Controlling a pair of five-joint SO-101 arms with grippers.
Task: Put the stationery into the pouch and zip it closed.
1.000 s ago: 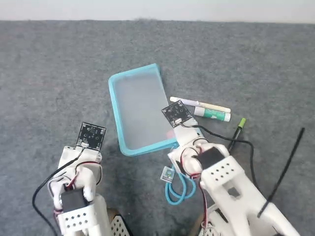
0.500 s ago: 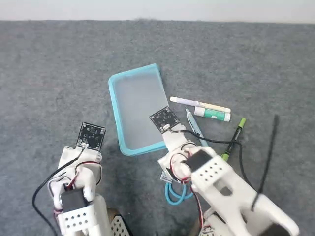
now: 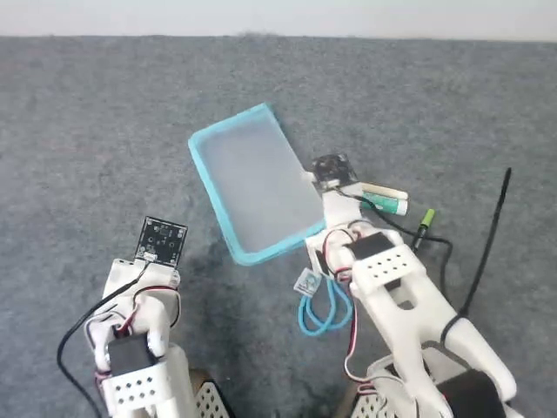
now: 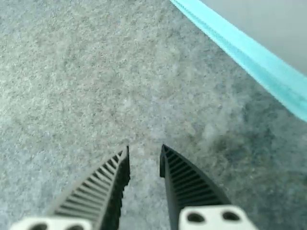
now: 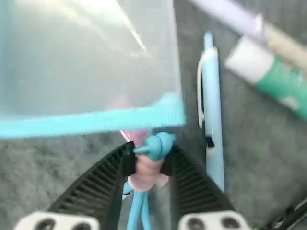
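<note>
As your right arm (image 3: 392,279) has swung toward the pens, pouch (image 3: 257,178): it has turned on the counter (image 3: 104,131) since 0.5 s ago, its near corner dragged toward the stationery.
Right claw (image 5: 147,149): pressed together on the pink zip pull (image 5: 146,175) and the knot of the blue cord (image 5: 158,143), right at the pouch's teal corner.
Pouch to right claw: you see the clear panel spreading away from the claw tips, with the teal edge touching the knot.
Blue pen (image 5: 213,120): just beside the pouch's side edge, alongside your right claw; in the high view it showed earlier and the arm now covers it.
Glue stick (image 5: 268,79): past the blue pen, next to the purple pen (image 5: 240,24), both apart from the pouch.
Green marker (image 3: 424,219): farther out, near the glue stick's end.
Left claw (image 4: 144,151): slightly spread, low over the counter, the pouch's teal edge well ahead of it.
Left arm (image 3: 139,331): where you had it 1 s ago.
</note>
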